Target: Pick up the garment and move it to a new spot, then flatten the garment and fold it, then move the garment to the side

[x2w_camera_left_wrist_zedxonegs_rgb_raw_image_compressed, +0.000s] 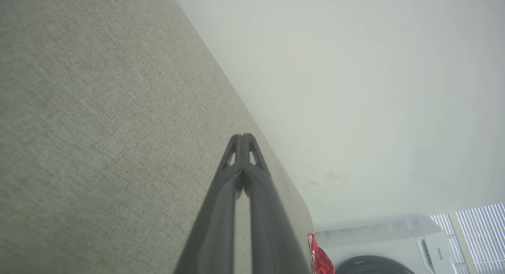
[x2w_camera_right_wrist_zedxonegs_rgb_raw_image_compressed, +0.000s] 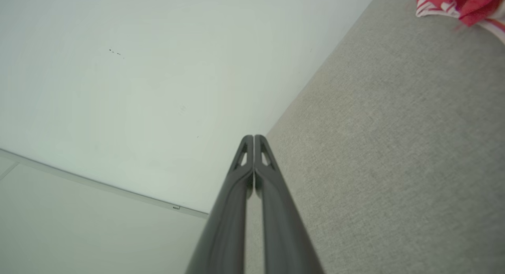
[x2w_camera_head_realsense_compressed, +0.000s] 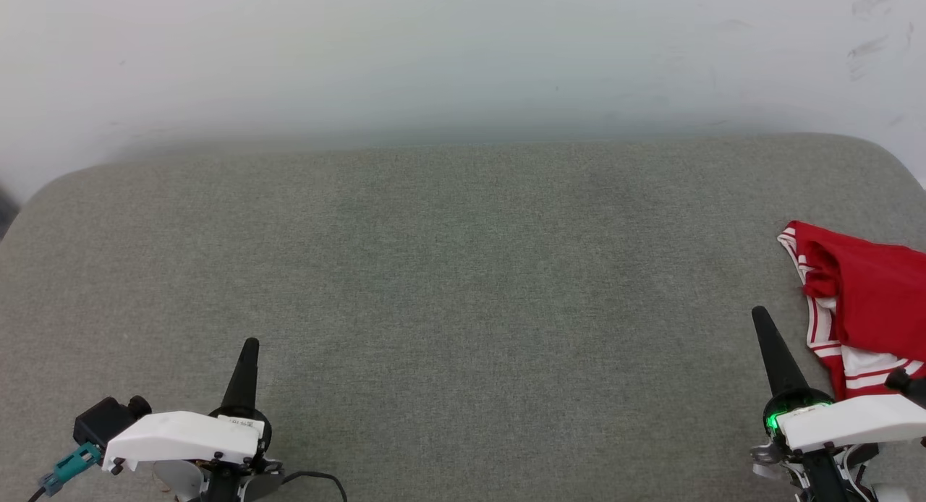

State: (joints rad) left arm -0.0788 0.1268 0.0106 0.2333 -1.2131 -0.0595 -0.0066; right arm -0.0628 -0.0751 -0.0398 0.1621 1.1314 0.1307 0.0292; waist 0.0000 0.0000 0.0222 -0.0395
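- Head view: a grey fabric-covered desk (x2w_camera_head_realsense_compressed: 463, 285) with rounded far corners stands against a pale wall (x2w_camera_head_realsense_compressed: 463, 53).
- The garment (x2w_camera_head_realsense_compressed: 875, 292) lies crumpled at the right edge of the desk, about midway between near and far, and is cut off by the picture's right side. Red cloth sits on top, with white fabric and red-and-white striped trim along its left and near edges.
- The left gripper (x2w_camera_head_realsense_compressed: 249, 343) is at the near left, its dark fingers pressed together into one point aimed toward the far side. It holds nothing and is well apart from the garment.
- The right gripper (x2w_camera_head_realsense_compressed: 759, 312) is at the near right, fingers also closed tight and empty. Its tip is just left of the garment's striped edge, and I cannot tell whether it touches the cloth.
- A green light (x2w_camera_head_realsense_compressed: 772, 421) glows at the base of the right gripper.
- A teal connector (x2w_camera_head_realsense_compressed: 72, 464) with a dark cable hangs off the left wrist.
- Left wrist view: the two fingertips meet over the grey fabric, and beyond the desk's end a bit of red cloth shows in front of a white washing machine (x2w_camera_left_wrist_zedxonegs_rgb_raw_image_compressed: 378, 246) and window blinds (x2w_camera_left_wrist_zedxonegs_rgb_raw_image_compressed: 477, 234).
- Right wrist view: the fingertips meet with no gap, and the garment sits in the top right corner of the picture, on the grey surface.
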